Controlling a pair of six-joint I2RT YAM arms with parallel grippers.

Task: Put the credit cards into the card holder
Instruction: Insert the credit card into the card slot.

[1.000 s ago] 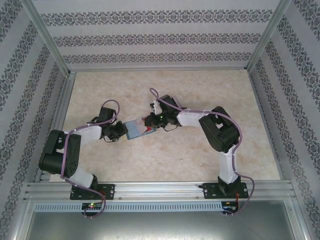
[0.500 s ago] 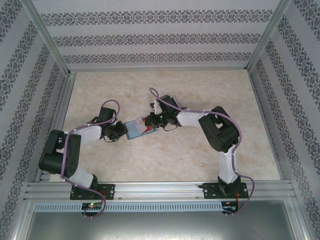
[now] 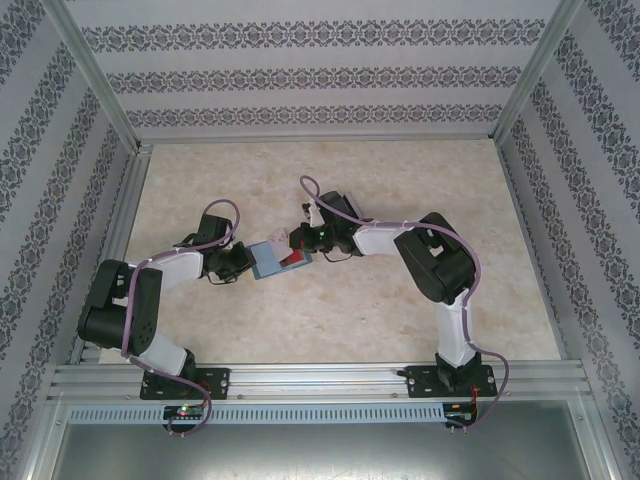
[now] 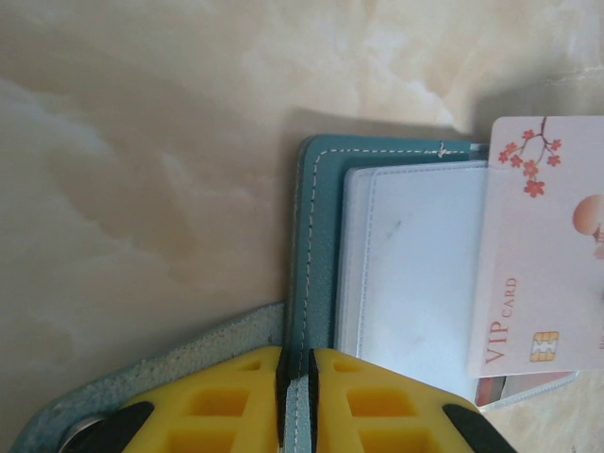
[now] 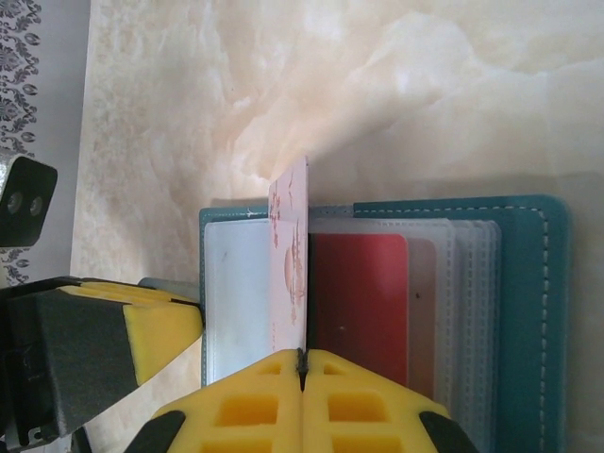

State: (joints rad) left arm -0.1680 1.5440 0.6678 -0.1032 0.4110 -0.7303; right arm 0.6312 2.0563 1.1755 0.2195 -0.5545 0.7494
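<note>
1 red card [image 5: 359, 302] already sits in the open holder [image 4: 316, 236] on the table [image 3: 420, 170]. The left gripper [image 4: 294, 401] pinches its cover. The right gripper [image 5: 304, 377] pinches the VIP card [image 4: 538, 255], not yet sleeved.

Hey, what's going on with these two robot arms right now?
The left gripper is shut on the cover edge of the open teal card holder, which lies on the table. The right gripper pinches a pink VIP card, held on edge over the holder's clear sleeves. I cannot tell whether it has entered one. A red card already sits in a sleeve.
</note>
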